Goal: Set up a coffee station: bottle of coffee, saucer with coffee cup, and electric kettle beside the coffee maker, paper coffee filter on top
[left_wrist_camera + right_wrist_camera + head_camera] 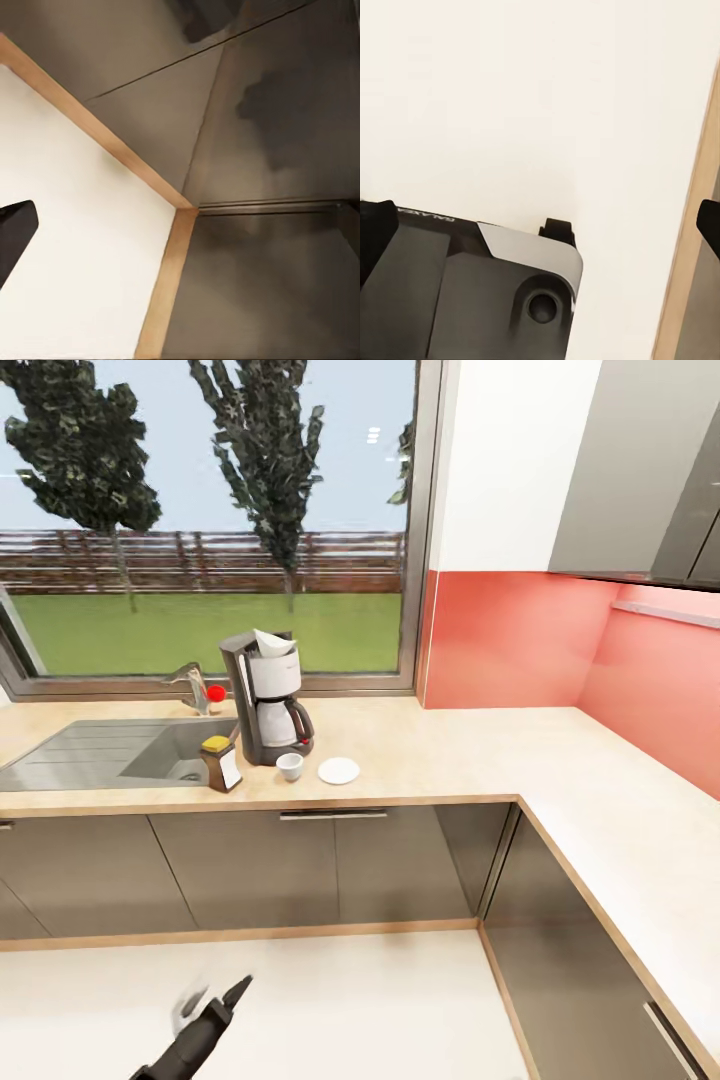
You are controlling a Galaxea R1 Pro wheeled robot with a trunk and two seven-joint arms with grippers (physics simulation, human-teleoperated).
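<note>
Head view: on the counter the coffee maker carries the filter; jar, cup and saucer stand beside it (cup not yet on saucer). Left gripper hangs open, empty. Wrist views: floor and cabinets; right gripper is open, empty. Next: approach and lift the cup.

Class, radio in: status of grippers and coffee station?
Left gripper open, empty. Cup beside saucer, not on it. Filter on coffee maker.
</note>
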